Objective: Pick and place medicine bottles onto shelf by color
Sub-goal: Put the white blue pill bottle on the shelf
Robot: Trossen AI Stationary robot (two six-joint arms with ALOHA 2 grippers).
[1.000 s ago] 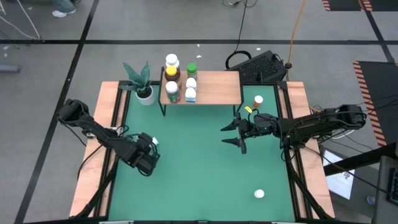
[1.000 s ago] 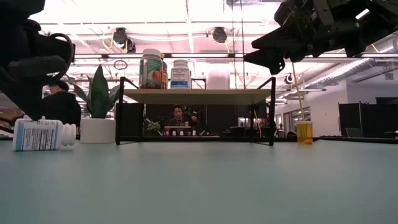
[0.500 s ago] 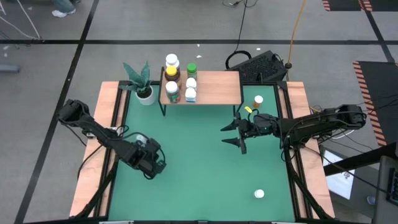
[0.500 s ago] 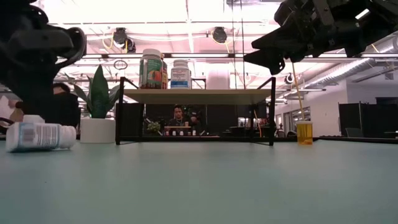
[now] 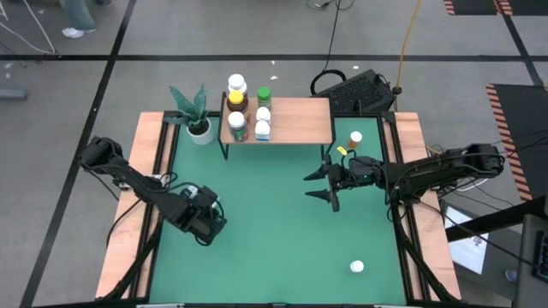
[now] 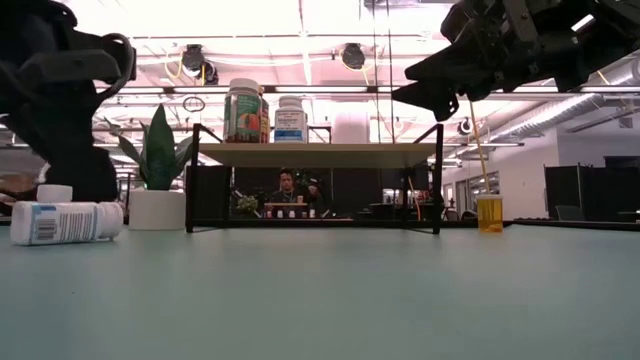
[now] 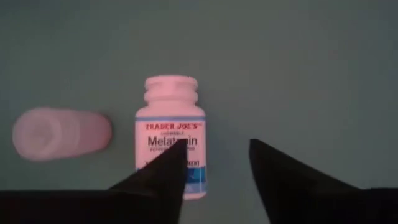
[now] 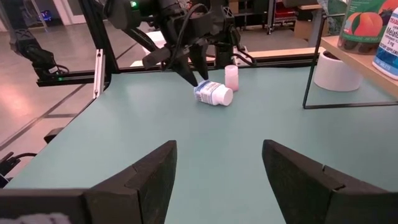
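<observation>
The left hand (image 7: 214, 168), fingers spread, hovers off-centre above the fallen white-and-blue bottle (image 7: 171, 134); closing might roll it away.

The shelf (image 5: 295, 120) is standing at the surface's far edge, carrying five upright bottles (image 5: 237, 127) crowded at its left end. Left of the shelf and nearer, a white-and-blue bottle (image 7: 170, 137) is lying on its side beside a pale pink one (image 7: 61, 132). An orange bottle (image 5: 355, 138) is standing just right of the shelf; a white-capped one (image 5: 357, 267) is sitting well apart, toward the near right.
</observation>
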